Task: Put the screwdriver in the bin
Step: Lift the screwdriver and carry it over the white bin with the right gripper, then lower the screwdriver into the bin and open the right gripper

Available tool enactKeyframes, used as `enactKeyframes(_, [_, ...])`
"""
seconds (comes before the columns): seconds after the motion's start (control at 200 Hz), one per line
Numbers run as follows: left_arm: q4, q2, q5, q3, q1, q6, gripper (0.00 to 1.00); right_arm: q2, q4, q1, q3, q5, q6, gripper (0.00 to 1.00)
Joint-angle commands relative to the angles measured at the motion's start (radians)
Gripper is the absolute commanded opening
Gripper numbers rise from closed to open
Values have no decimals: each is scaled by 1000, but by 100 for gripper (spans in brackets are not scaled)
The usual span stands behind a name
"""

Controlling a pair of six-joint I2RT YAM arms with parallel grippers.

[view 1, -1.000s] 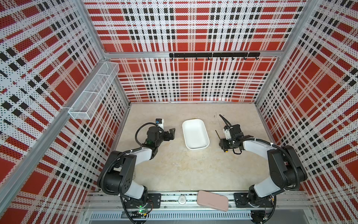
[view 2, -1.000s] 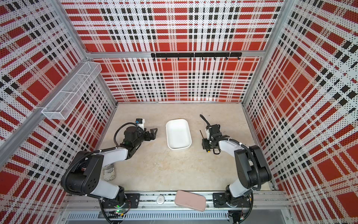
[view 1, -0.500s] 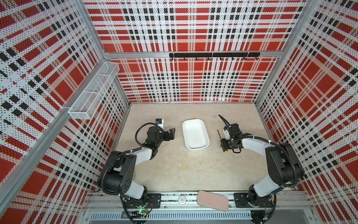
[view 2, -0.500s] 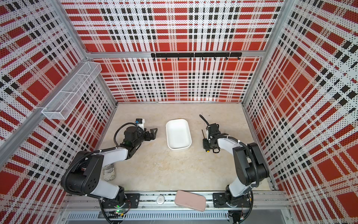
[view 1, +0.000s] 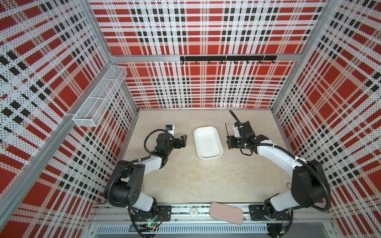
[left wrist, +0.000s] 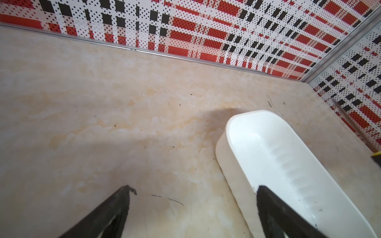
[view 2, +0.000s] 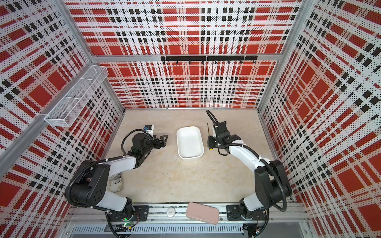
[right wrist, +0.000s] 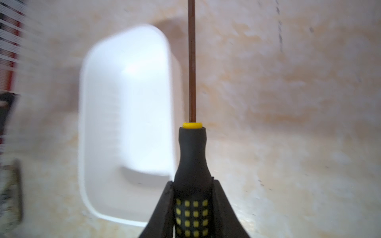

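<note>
beside the bin [view 1: 208,142], on its right in both top views, the right hand [right wrist: 193,206] pinches the screwdriver [right wrist: 192,156] by its black handle, shaft clear of the bin. left hand [left wrist: 193,189] spread, holding nothing, over the surface [view 1: 185,175].

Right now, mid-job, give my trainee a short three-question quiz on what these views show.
1. True or false: the screwdriver already lies inside the bin.
2. Which hand grips the screwdriver's handle: A) the left hand, B) the right hand, C) neither?
3. Fill in: in the left wrist view, the left hand's fingers stand ____, with nothing between them.

Key
1. False: it is held beside the bin, which is empty in both top views.
2. B: the right wrist view shows both fingers pressed against the black handle, shaft pointing away.
3. Apart (open).
</note>
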Motion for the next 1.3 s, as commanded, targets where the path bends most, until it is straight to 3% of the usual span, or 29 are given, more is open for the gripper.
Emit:
enactKeyframes(0.0, [8, 5, 20, 25, 5, 4, 98, -7, 0, 87, 84, 90, 147, 0])
enactKeyframes(0.18, [-5, -6, -5, 23, 8, 16, 98, 128, -39, 232, 216, 253, 211, 0])
enactKeyframes(0.416, [-6, -17, 3, 15, 20, 22, 98, 323, -80, 301, 317, 292, 263, 0])
enactKeyframes(0.812, [-7, -29, 19, 1, 49, 26, 98, 467, -86, 317, 334, 296, 297, 0])
enactKeyframes(0.867, [-7, -31, 18, -1, 48, 27, 98, 483, -84, 317, 337, 299, 297, 14])
enactKeyframes(1.127, [-8, -29, 6, -4, 49, 27, 98, 524, -80, 317, 339, 327, 285, 22])
enactKeyframes(1.293, [-8, -31, 3, -8, 48, 27, 98, 535, -71, 317, 337, 325, 276, 38])
